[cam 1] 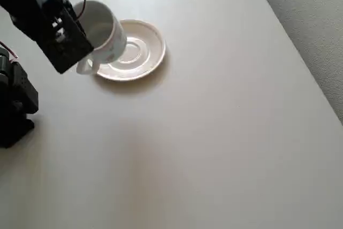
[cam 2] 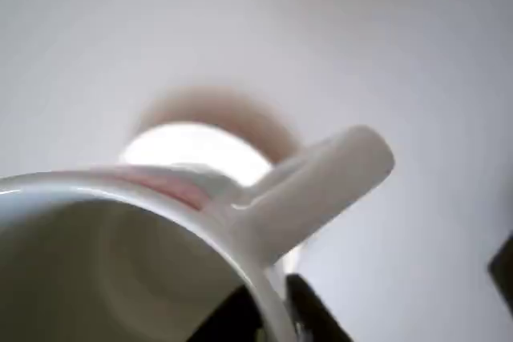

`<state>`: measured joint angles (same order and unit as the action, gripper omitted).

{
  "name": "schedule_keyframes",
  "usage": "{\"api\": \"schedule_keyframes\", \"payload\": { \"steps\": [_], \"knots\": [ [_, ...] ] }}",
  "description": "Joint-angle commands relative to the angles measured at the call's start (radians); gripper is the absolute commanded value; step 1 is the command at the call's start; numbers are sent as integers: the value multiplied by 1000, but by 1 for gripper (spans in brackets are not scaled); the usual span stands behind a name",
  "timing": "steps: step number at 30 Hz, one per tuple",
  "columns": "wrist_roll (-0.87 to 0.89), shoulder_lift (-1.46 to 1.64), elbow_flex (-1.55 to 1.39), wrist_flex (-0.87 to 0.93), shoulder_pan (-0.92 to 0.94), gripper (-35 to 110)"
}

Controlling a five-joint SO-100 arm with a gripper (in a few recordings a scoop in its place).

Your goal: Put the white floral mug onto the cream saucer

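White floral mug [cam 1: 102, 31] in pincer [cam 1: 80, 38], tilted, hiding cream saucer [cam 1: 140, 52] left edge

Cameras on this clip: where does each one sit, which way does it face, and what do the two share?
Overhead view: fixed above the table, looking down; the black arm enters from the left, its gripper at the tilted mug over the saucer.
Wrist view: rides on the gripper, looking past the mug's rim at the table; a dark finger shows at the bottom edge.
Shared: the mug with its handle, and the blurred saucer.
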<state>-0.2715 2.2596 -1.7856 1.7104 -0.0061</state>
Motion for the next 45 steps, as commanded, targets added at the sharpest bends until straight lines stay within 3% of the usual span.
{"api": "schedule_keyframes", "payload": {
  "steps": [1,6,20,31,45],
  "knots": [
    [92,-52,74,-94,-236,-2],
    [114,-121,-11,-221,-311,-2],
    [78,-216,-239,-462,-276,-2],
    [-8,-235,-221,-479,-179,-2],
    [0,-247,-229,-499,-206,-1]
  ]
}}
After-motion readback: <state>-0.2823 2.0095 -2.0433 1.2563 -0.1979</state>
